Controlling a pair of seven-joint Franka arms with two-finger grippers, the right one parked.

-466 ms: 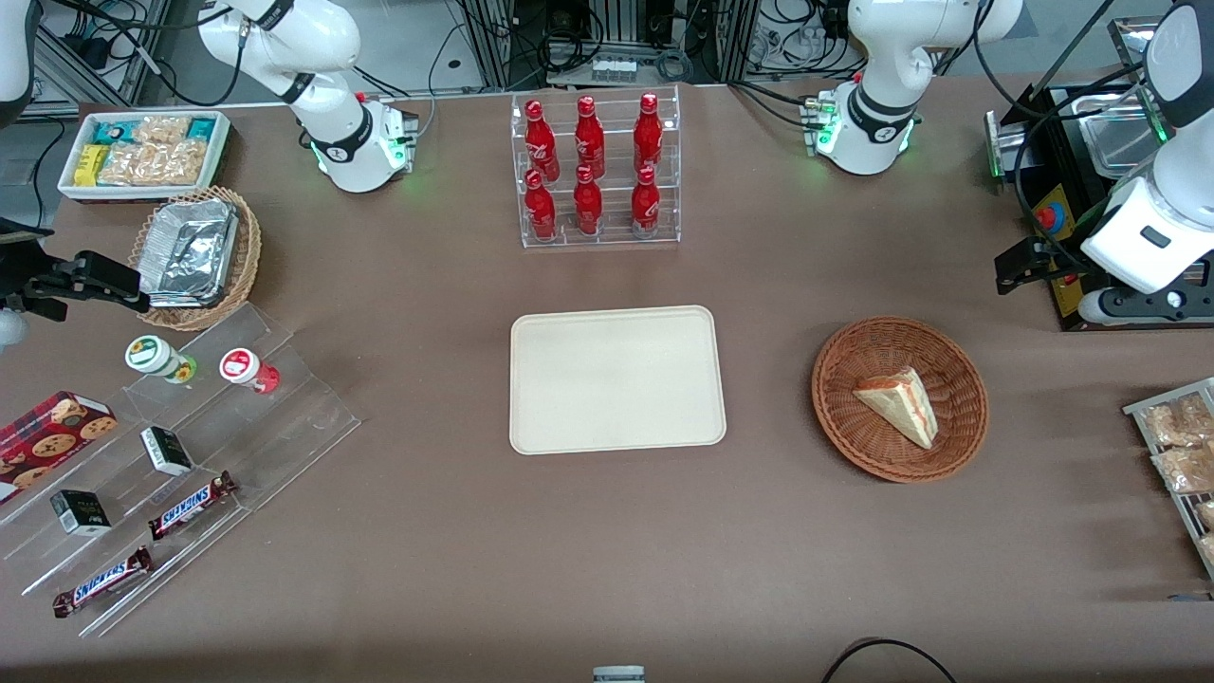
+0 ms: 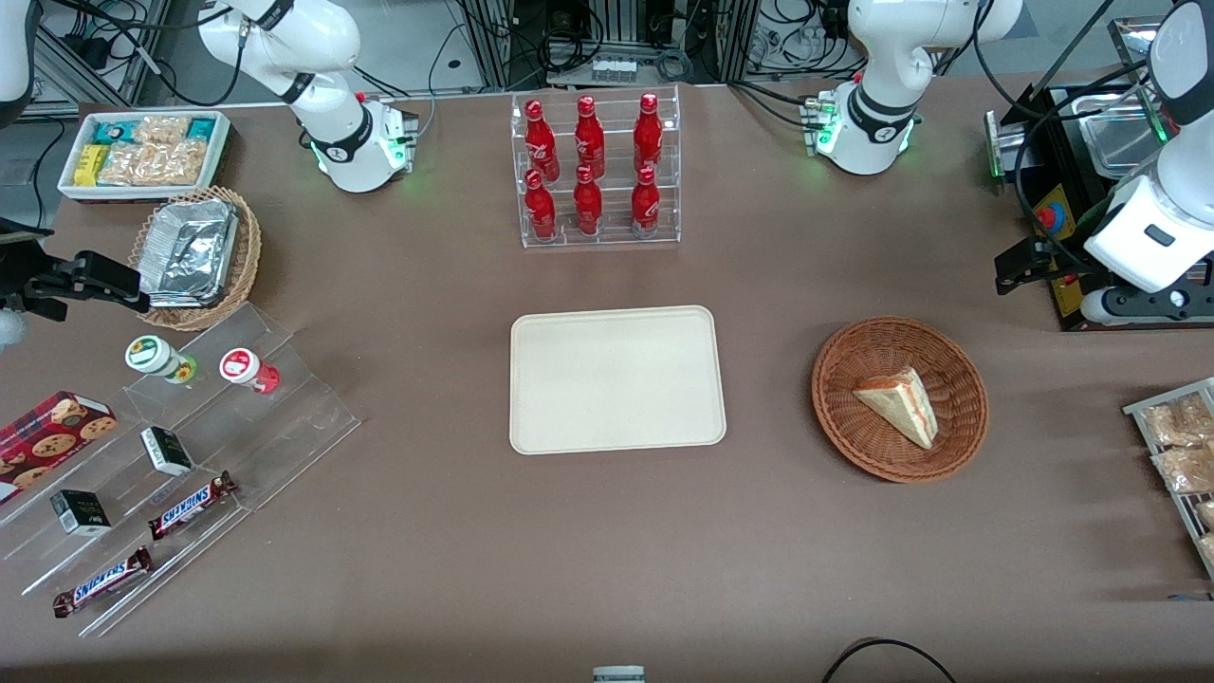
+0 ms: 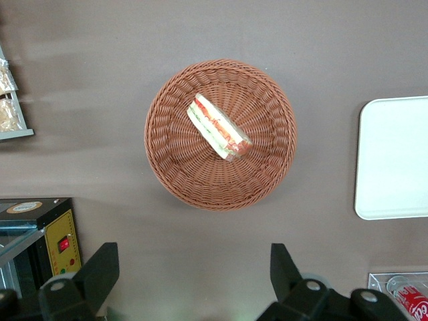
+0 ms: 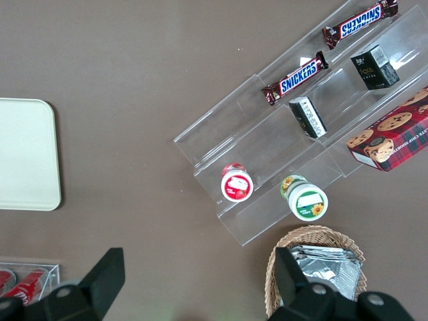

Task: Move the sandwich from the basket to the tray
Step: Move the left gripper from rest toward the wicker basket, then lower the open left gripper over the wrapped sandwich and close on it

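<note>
Currently the approach step is in hand: the sandwich (image 2: 898, 405) lies in the basket (image 2: 844, 417) near the worktop's working-arm end, so the open, empty hand (image 3: 194, 284) hovering above must descend and grip it for transfer to the tray (image 2: 616, 379).

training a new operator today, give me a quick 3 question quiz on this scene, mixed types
1. True or false: the sandwich already lies on the tray.
2. How many red bottles stand in the clear rack? A) four B) six C) eight
3. Fill in: the left arm's tool hangs above the table with its fingers ____, holding nothing.

Key:
1. False; it lies in the basket, and the tray is bare.
2. B
3. open
</note>
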